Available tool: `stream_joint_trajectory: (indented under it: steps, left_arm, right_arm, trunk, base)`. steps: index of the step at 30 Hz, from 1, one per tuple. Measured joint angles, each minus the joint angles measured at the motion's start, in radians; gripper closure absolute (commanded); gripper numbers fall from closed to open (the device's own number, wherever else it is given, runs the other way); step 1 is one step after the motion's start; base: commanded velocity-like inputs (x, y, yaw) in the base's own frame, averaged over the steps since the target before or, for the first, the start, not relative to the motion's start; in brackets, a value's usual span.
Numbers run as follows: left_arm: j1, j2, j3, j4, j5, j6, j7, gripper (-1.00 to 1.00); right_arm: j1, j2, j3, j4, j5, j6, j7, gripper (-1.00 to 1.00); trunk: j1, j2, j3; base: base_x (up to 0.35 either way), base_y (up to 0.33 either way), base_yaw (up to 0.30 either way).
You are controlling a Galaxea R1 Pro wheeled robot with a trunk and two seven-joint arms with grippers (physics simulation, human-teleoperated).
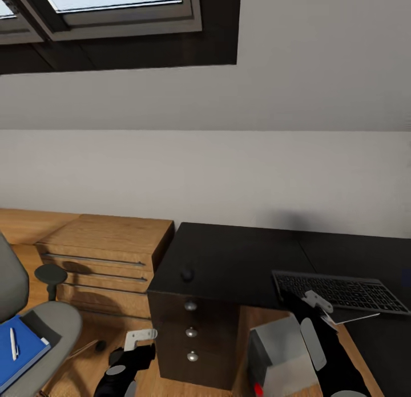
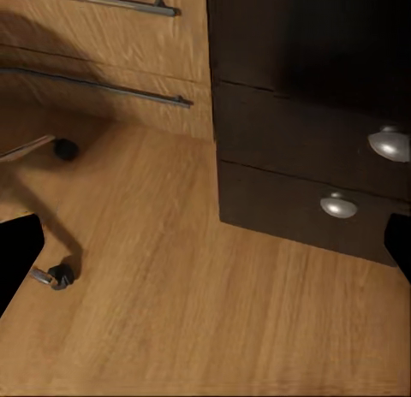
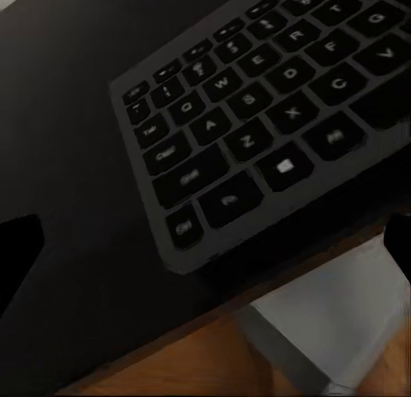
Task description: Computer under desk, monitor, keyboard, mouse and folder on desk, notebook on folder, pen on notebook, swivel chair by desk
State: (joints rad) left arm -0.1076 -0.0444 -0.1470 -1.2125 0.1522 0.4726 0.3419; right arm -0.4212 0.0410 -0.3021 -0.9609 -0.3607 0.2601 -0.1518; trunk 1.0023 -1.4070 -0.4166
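Slim black grey-rimmed keyboard (image 1: 341, 291): on long black surface (image 1: 240, 260), long axis sideways, corner overhanging; right gripper (image 1: 317, 306) nearest, jaws open.

The keyboard (image 3: 257, 132) lay flat on the black desk (image 3: 68, 149), its near corner close to the desk's front edge — dark keys with faint pale legends, a thin grey rim around them. Past that edge, lower down, showed a strip of wooden floor (image 3: 197, 354) and the silver-grey top of the computer (image 3: 342, 328). Two dark fingertips (image 3: 17, 251) sat at opposite borders of the frame — well apart, with nothing between them.
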Motion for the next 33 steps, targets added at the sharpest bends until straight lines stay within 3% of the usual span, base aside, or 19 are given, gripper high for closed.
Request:
stream_joint_trajectory:
  steps: [6,10,18,22,33]
  left_arm:
    - [0.056,0.02,0.0,0.004,0.0,-0.003,0.001,-1.0]
    - [0.1,0.037,0.001,0.056,0.001,-0.043,0.0,-1.0]
    - [0.108,0.043,0.005,0.194,0.002,-0.24,0.002,-1.0]
    - [0.109,0.044,0.01,0.249,0.003,-0.287,0.002,-1.0]
    - [0.109,0.044,0.012,0.262,0.003,-0.295,0.004,-1.0]
  right_arm:
    - [0.0,0.0,0.01,-0.019,0.001,0.0,0.0,-1.0]
    - [0.0,0.0,0.012,-0.031,0.001,0.001,0.0,-1.0]
    - [0.002,0.003,0.012,-0.034,0.002,0.001,0.0,-1.0]
    - [0.003,0.004,0.012,-0.034,0.003,0.001,0.0,-1.0]
    - [0.003,0.004,0.012,-0.034,0.002,0.001,0.0,-1.0]
  trunk:
    - [0.0,0.0,0.0]
    - [0.0,0.0,0.0]
    - [0.0,0.0,0.0]
    - [0.0,0.0,0.0]
    - [0.0,0.0,0.0]
  base:
    - [-0.059,0.0,0.0]
    - [-0.007,0.0,0.0]
    - [-0.001,0.0,0.0]
    - [0.0,0.0,0.0]
    - [0.0,0.0,0.0]
